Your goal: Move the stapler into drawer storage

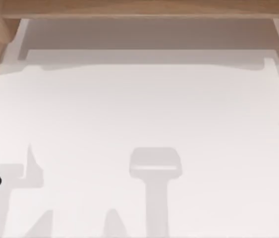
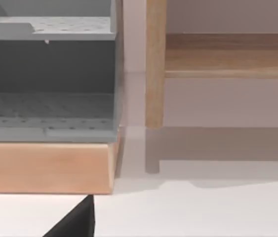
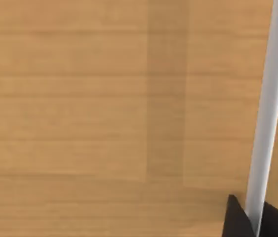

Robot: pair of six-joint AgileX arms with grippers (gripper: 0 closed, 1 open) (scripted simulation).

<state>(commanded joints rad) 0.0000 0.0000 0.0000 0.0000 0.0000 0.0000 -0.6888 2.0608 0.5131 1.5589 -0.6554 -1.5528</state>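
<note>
Step in hand, as I read it: opening the drawer, 1st of 2 stages, with stowing not started. Landmark is the wooden cabinet [image 1: 129, 7] along the table's [image 1: 144, 109] far edge. The right gripper [image 3: 255, 217] is pressed up close to a wooden face [image 3: 79, 98] that I take to be the cabinet's drawer front. Its 2 black fingers [image 3: 237, 219] sit tight on either side of a slim white bar [image 3: 269, 98] running across that face, so it looks narrow and clamped on the bar. I judge the bar to be the drawer handle and not the stapler, since it runs on past the frame with no rounded end. Stapler position relative to the cabinet: cannot tell. The left gripper [image 2: 74, 224] is parked low over the table in front of the cabinet's left end, facing a grey perforated tray unit [image 2: 45, 74] on a wooden base [image 2: 45, 168] beside a wooden post [image 2: 154, 64]. Left gripper state: cannot tell. Next move, my call: pull the bar straight out from the cabinet front, keeping the grip square so it doesn't slip off. Then release it, locate the stapler, and assign 1 arm to pick it. The drawer needs to be open enough for a clean drop.
</note>
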